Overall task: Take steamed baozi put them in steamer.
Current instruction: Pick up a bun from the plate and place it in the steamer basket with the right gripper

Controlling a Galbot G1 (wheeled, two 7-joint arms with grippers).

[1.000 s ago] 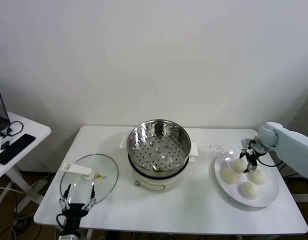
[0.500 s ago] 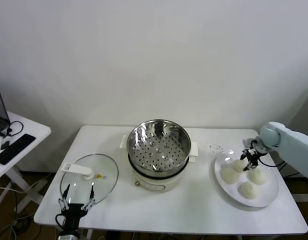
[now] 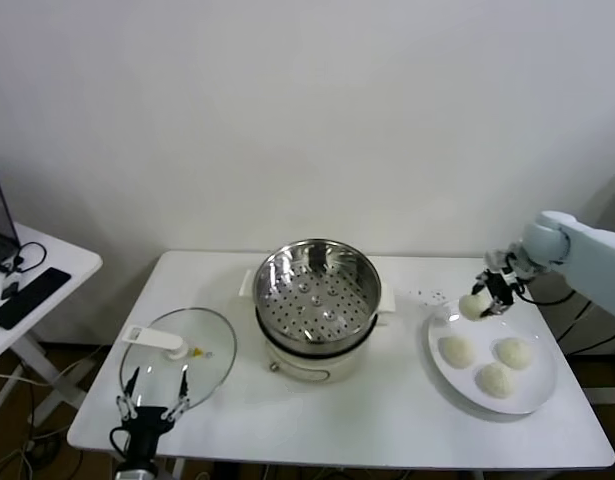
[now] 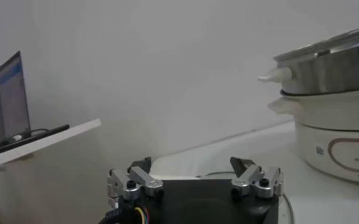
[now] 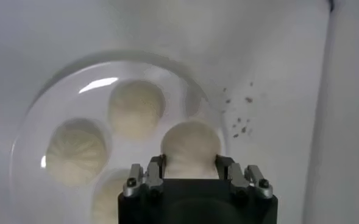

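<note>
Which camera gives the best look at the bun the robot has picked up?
The right wrist view: the held baozi fills the right gripper. The head view shows it small, above the plate. The left wrist view misses it.

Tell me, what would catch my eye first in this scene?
Probably the right tool holding one steamed baozi in the air above the white plate's far-left rim, with three buns lying on it. Next, the shiny empty steamer mid-table, and the glass lid lying at the left.
</note>
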